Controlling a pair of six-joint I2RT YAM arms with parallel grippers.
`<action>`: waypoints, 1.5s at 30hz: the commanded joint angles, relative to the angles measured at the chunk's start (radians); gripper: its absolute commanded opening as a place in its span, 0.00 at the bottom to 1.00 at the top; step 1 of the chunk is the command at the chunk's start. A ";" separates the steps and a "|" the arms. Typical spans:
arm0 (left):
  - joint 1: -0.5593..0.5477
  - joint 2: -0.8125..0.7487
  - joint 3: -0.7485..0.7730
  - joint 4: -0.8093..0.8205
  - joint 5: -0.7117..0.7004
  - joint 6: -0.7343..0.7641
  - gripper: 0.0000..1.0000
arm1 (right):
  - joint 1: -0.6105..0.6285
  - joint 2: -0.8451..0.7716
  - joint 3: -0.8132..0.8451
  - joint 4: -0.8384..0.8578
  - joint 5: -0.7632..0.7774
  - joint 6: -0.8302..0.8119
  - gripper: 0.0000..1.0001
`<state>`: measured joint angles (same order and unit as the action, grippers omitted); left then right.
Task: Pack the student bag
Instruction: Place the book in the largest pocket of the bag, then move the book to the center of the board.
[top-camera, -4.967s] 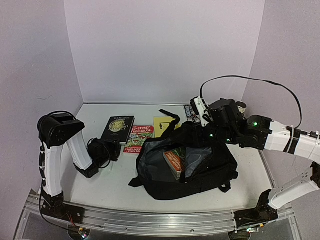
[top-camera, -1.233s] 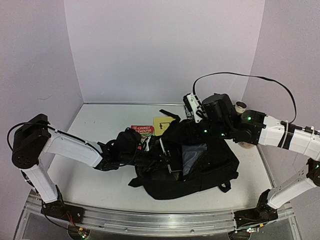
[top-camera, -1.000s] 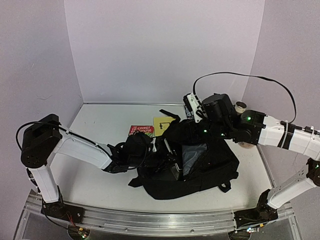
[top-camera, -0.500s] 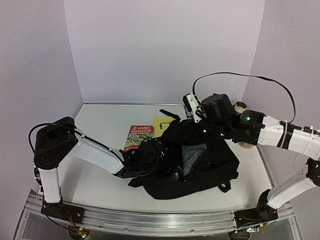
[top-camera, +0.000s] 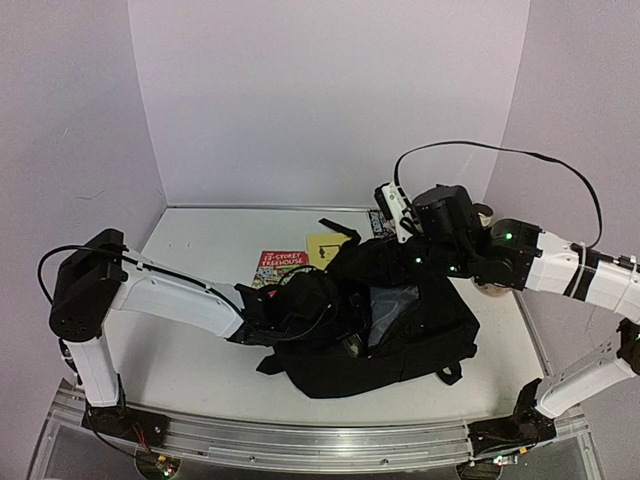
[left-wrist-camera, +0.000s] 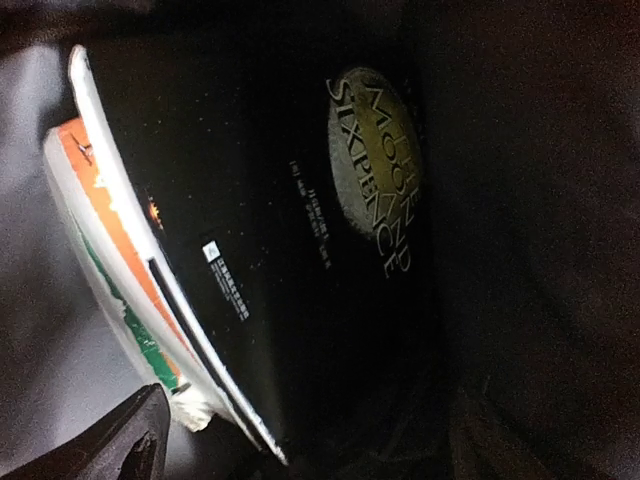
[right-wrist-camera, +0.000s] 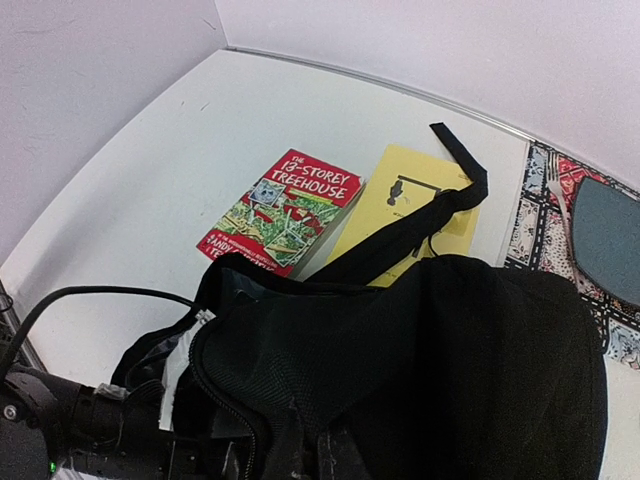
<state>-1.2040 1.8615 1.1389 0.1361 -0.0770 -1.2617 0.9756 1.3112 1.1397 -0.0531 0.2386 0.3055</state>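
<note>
The student bag (top-camera: 400, 335), a big black backpack, lies on the table with its mouth open toward the left. My left gripper (top-camera: 338, 322) is reached into that mouth and stands open. In the left wrist view both fingers show, at the bottom left and, dimly, at the bottom right. Nothing is between the jaws. A black book (left-wrist-camera: 300, 230) titled "Moon and Sixpence" rests free inside the bag on an orange-and-green book (left-wrist-camera: 110, 260). My right gripper (right-wrist-camera: 322, 458) is shut on the bag's upper rim (right-wrist-camera: 300, 400) and holds it lifted.
A red "13-Storey Treehouse" book (right-wrist-camera: 285, 208) and a yellow book (right-wrist-camera: 415, 205) lie on the table behind the bag, with the bag's strap (right-wrist-camera: 440, 205) across the yellow one. A patterned book (right-wrist-camera: 540, 215) lies at the far right. The white walls stand close.
My left gripper went deeper into the bag with the black book, opened and let it go; the left arm has since drawn back a little. The right gripper kept its hold on the rim.
</note>
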 joint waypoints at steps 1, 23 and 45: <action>-0.013 -0.137 0.029 -0.140 -0.078 0.112 0.99 | 0.003 -0.099 0.019 0.059 0.065 -0.035 0.00; 0.287 -0.484 -0.178 -0.406 -0.179 0.290 0.99 | 0.003 -0.328 0.042 -0.233 0.157 -0.069 0.00; 0.331 0.245 0.457 -0.773 -0.277 0.665 0.99 | 0.003 -0.077 0.027 -0.122 0.004 -0.071 0.00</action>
<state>-0.8600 2.0246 1.4919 -0.5200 -0.2839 -0.6885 0.9779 1.2113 1.1191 -0.2697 0.2465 0.2424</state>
